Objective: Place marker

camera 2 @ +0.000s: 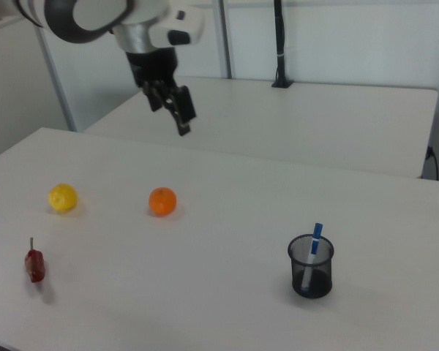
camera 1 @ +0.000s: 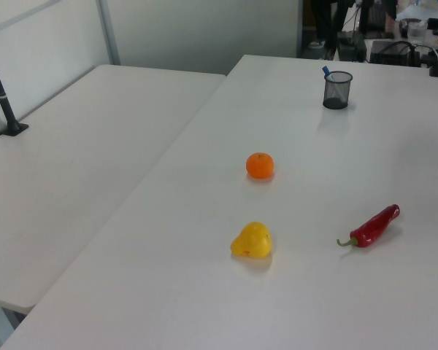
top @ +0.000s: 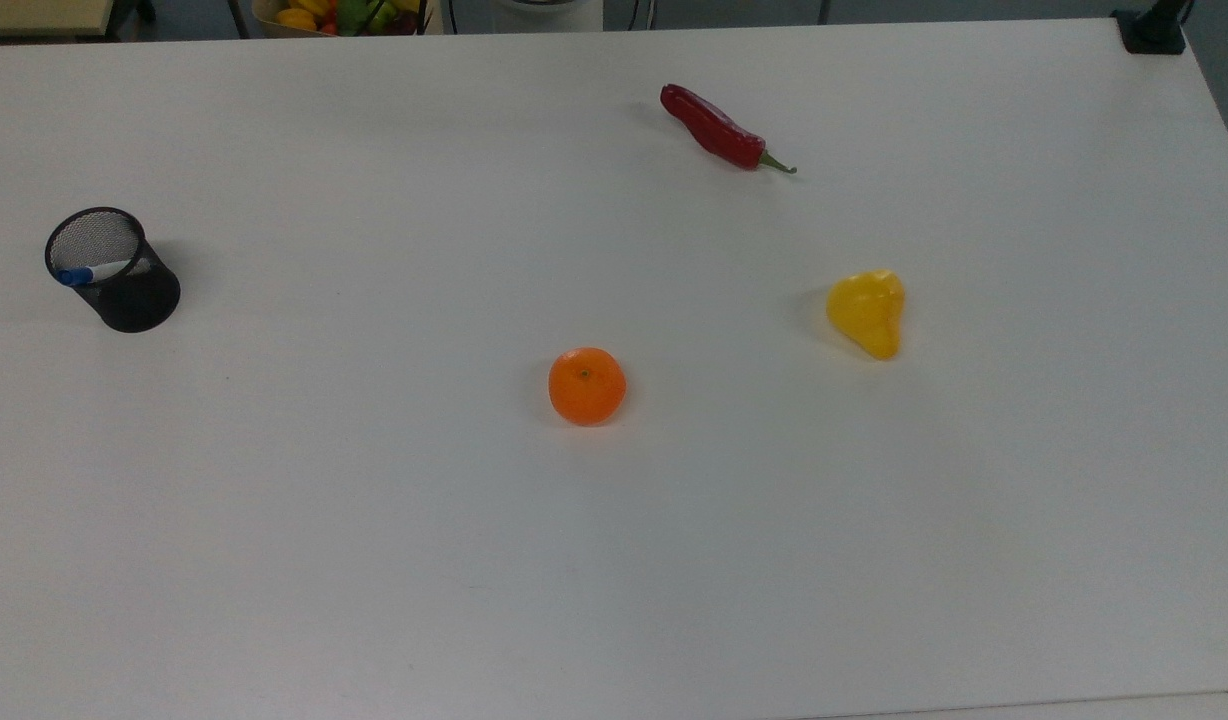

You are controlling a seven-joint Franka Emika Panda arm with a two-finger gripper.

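Marker (camera 2: 314,248) is standing tilted inside the black mesh cup (camera 2: 311,267), blue cap up. Gripper (camera 2: 177,115) is hanging high above the table (camera 2: 205,278), holding nothing; its fingers are fully open.

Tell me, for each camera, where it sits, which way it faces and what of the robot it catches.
Top view: high above the table, looking steeply down, with the mesh cup at the top view's left; none of the arm.
Left view: off the end near the yellow fruit and chilli, looking along the table to the cup far off; none of the arm.
Right view: well above the opposite end, looking down, cup and marker nearest; arm and gripper raised above the table.
All three share cup, marker, orange, yellow fruit and chilli.
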